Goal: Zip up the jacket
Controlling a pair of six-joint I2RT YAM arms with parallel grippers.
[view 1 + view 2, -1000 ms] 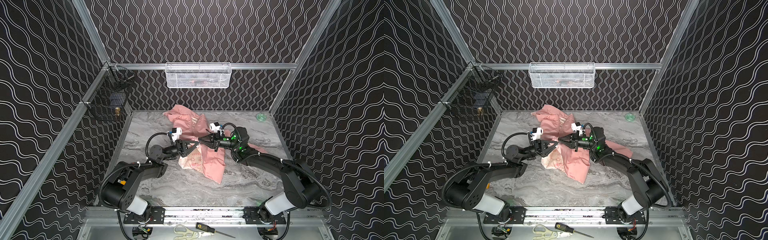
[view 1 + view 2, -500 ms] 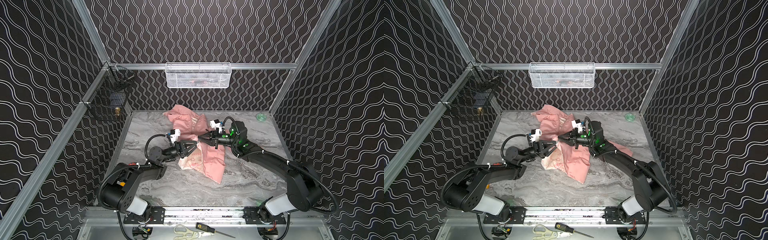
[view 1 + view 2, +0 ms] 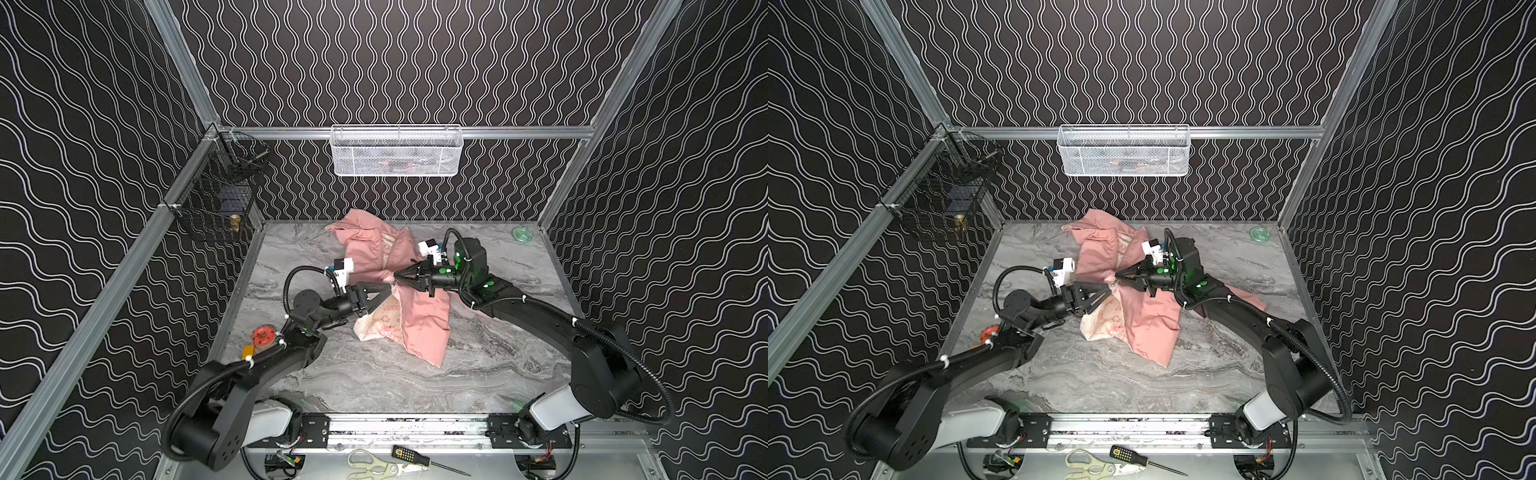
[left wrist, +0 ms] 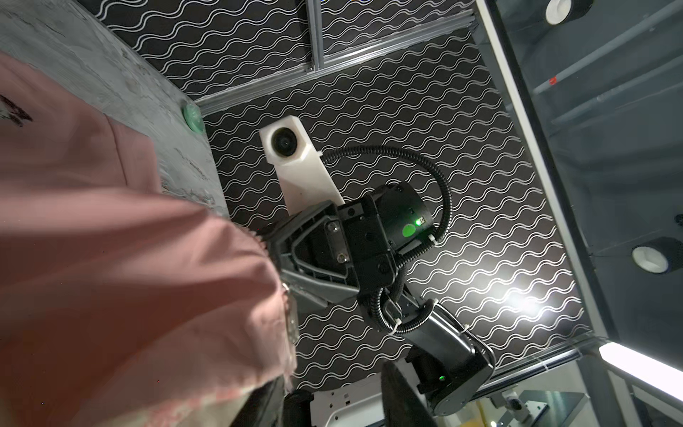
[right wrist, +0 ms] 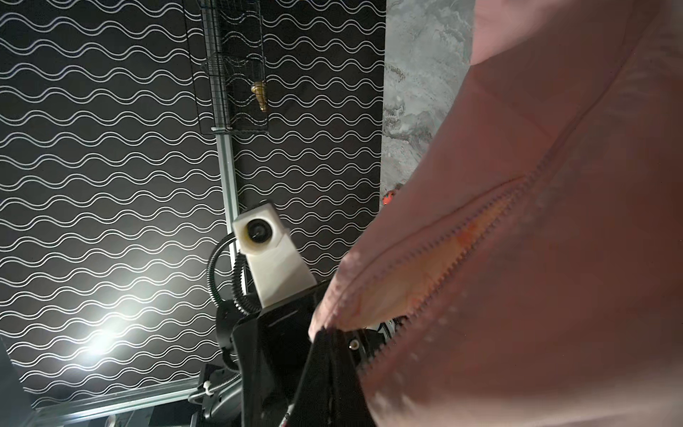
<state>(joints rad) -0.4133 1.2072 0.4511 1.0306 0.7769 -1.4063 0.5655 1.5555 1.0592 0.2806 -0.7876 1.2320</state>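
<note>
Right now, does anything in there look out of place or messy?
The pink jacket lies crumpled mid-table, unzipped, one front flap turned back showing its cream lining. Scissors and a screwdriver lie loose on the front ledge.

The crumpled jacket (image 3: 419,328) is filling the middle of the bench (image 3: 374,386); the near strip is lying open.
</note>
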